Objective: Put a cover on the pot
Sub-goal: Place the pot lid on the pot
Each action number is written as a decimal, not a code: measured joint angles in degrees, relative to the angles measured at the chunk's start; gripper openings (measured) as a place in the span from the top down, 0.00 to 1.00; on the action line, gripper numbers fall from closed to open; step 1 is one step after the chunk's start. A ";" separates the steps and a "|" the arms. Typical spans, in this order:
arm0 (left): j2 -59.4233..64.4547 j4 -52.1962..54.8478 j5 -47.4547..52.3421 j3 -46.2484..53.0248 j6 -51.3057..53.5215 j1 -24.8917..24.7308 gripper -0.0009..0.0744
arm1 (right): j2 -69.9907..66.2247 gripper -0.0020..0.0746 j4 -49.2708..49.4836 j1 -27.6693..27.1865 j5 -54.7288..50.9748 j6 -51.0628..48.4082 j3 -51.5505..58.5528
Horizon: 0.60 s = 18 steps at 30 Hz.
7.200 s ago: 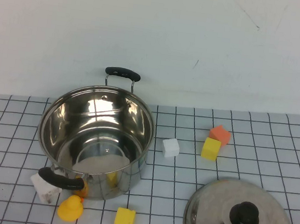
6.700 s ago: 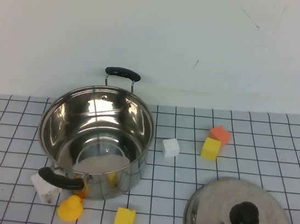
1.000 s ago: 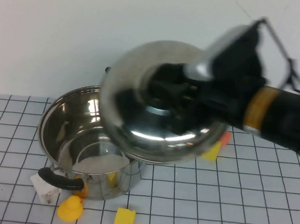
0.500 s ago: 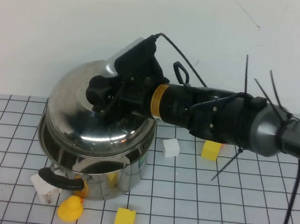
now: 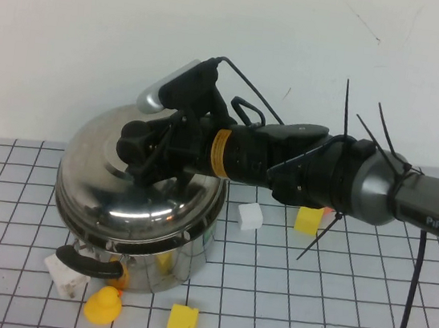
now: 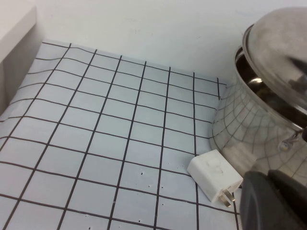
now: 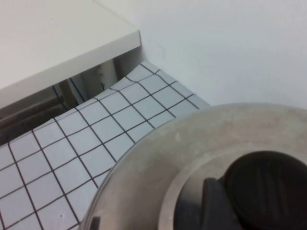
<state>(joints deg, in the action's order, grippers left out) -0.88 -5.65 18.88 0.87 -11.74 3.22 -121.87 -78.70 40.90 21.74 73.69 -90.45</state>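
Pot (image 5: 160,257): shiny stainless steel, round, black loop handle (image 5: 86,263), left of centre on the gridded table (image 5: 330,308); a domed steel lid (image 5: 111,186) lies tilted on its rim. Right gripper (image 5: 142,147), centre frame, fingers clamped on the lid's black knob (image 7: 265,184); its arm (image 5: 432,210) reads "PiPER". Left gripper (image 6: 273,201): lower-right of its wrist view, by a white plug adapter (image 6: 215,176); fingers closed.

The right arm (image 5: 408,207) bears the white word "PiPER" on its grey casing, at about three o'clock. Nothing else is legible.
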 joint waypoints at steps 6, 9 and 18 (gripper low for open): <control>0.00 0.00 0.00 0.00 0.00 0.00 0.99 | -1.28 0.51 -0.62 0.04 0.17 0.68 0.00; 0.00 0.00 0.00 0.00 -0.23 0.00 0.99 | -1.89 0.51 -0.75 0.14 0.17 0.91 -0.11; 0.00 0.00 0.00 0.00 -0.23 0.00 0.99 | -2.00 0.51 -2.34 0.14 -0.02 2.85 -0.26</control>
<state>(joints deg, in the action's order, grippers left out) -0.88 -5.65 18.88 0.87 -11.97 3.22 -123.88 -81.04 41.04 21.72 76.54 -90.71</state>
